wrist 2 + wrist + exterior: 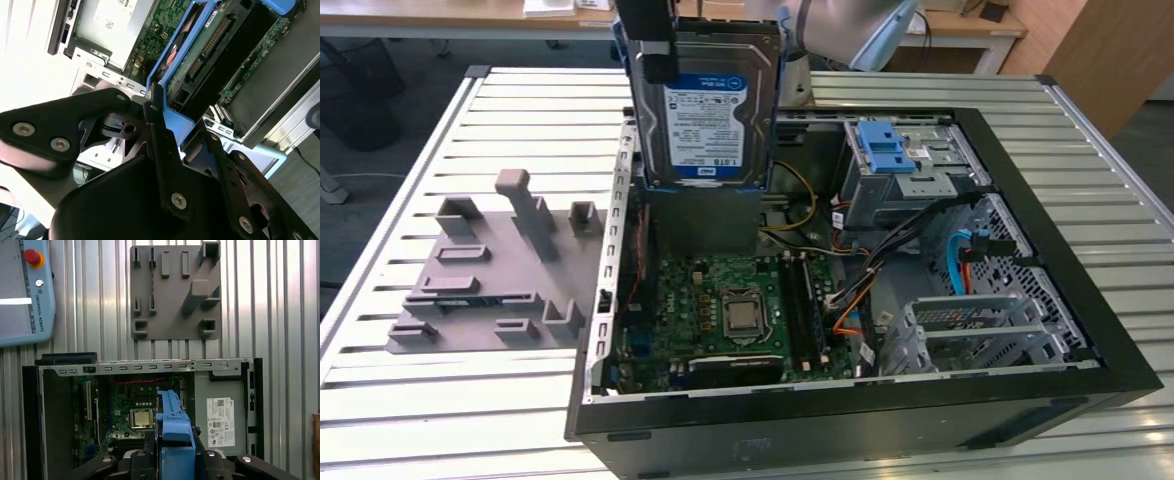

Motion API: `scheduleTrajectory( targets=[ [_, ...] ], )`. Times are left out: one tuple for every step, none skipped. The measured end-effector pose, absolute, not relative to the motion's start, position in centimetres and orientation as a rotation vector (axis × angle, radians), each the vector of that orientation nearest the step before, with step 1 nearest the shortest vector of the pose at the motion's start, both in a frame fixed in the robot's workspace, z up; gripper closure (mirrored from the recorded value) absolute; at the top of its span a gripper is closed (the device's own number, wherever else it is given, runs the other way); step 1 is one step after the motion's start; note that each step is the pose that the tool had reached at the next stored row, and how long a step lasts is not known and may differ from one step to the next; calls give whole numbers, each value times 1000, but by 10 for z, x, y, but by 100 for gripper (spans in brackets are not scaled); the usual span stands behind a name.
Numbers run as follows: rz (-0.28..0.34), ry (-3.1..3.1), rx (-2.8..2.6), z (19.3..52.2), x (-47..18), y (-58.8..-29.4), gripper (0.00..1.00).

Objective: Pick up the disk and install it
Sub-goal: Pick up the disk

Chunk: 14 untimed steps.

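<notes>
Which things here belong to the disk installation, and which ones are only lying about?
Job: disk, clamped upright in the gripper; open computer case; its drive cage with blue latch, probably.
Lying about: grey holder plate; teach pendant.

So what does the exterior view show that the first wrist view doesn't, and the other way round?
Exterior view: the disk's labelled face, held upright above the case, and the cage with a blue latch. First wrist view: a pendant with a red button and the grey box with a white sticker. Both: the case, motherboard, grey fixture plate.
</notes>
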<state>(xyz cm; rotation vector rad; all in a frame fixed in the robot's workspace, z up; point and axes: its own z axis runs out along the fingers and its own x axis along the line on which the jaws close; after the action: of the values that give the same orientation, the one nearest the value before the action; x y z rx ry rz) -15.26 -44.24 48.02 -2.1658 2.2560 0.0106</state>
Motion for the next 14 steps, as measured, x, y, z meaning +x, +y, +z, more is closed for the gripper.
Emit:
scheduleTrajectory(
  targets=[
    [11, 2253, -2168, 480, -152, -442, 63],
    [10, 2249, -2172, 480, -152, -442, 63],
    [8, 2244, -2174, 480, -152, -442, 63],
    [4, 2239, -2175, 480, -152, -442, 63],
    [0, 2233, -2176, 480, -152, -442, 63],
    [-2, 2230, -2177, 480, -152, -442, 63],
    [-2, 2229, -2178, 480, -151, -442, 63],
    [-2, 2229, -2178, 480, -150, -442, 63],
    [-2, 2229, -2178, 480, -147, -443, 63],
    [-2, 2229, -2178, 480, -145, -443, 63],
    [-2, 2229, -2178, 480, -142, -443, 63],
    [-2, 2229, -2179, 480, -139, -443, 63],
    [-1, 2229, -2179, 480, -136, -443, 63],
    [-1, 2229, -2179, 480, -133, -443, 63]
  ],
)
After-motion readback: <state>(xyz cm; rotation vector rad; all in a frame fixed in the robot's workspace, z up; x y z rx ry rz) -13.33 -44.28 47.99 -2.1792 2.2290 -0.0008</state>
